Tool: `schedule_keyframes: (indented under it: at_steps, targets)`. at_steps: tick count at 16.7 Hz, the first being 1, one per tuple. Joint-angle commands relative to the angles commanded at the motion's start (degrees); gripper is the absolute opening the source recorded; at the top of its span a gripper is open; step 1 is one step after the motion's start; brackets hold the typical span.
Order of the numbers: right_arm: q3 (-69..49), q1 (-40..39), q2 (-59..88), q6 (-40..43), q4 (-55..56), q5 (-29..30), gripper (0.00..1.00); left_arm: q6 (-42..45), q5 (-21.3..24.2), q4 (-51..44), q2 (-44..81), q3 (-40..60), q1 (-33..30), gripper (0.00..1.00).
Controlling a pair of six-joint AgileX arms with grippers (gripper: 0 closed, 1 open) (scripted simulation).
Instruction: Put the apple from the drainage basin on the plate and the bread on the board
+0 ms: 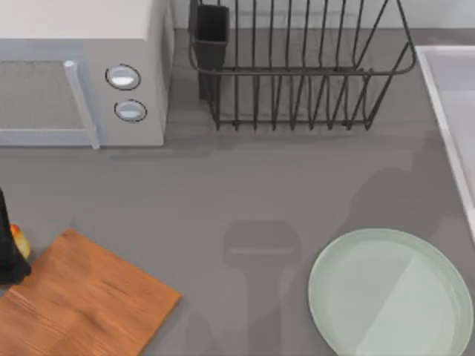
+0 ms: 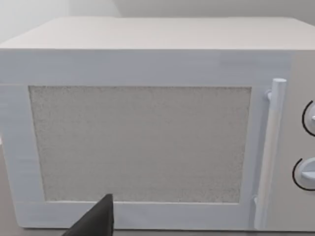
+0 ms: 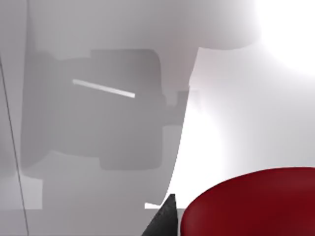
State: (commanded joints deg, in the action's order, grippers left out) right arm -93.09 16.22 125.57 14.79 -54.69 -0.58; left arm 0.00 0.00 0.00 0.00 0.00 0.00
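Left arm's gripper [image 1: 7,252]: dark, at the far left edge of the top view, just beside the board's upper left corner; jaw state cannot be told. Bread [image 1: 19,240]: a small yellow-orange sliver touching that gripper's dark body at the same edge, mostly hidden, so whether it is gripped cannot be told. Board [image 1: 82,304]: orange-brown wood with grain, lower left of the counter, set at a slant. Microwave [image 1: 82,70]: white, upper left, with bar handle and two round knobs [image 1: 123,77]; its speckled door window faces the left wrist view. Dish rack [image 1: 297,67]: dark wire, top centre. Plate [image 1: 392,293]: pale mint-green, lower right, bare. Basin [image 1: 454,111]: white, right edge. Apple [image 3: 256,204]: deep red, in the right wrist view, seen against a white surface right beside a dark fingertip [image 3: 165,219]; the right gripper's jaw state cannot be told.
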Motion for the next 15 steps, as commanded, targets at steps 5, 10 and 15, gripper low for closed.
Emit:
schedule_keyframes:
  at_steps: [5, 10, 15]
  targets:
    - [-0.5, -2.1, -2.3, -2.1, -0.3, 0.1, 0.0, 0.0, 0.0, 0.0, 0.0, 0.0, 0.0, 1.0]
    - [2.6, -10.9, -9.3, -10.8, -2.7, 0.3, 0.0, 0.0, 0.0, 0.0, 0.0, 0.0, 0.0, 1.0]
    - [8.8, -23.6, -18.0, -23.3, -6.3, 0.4, 0.0, 0.0, 0.0, 0.0, 0.0, 0.0, 0.0, 1.0]
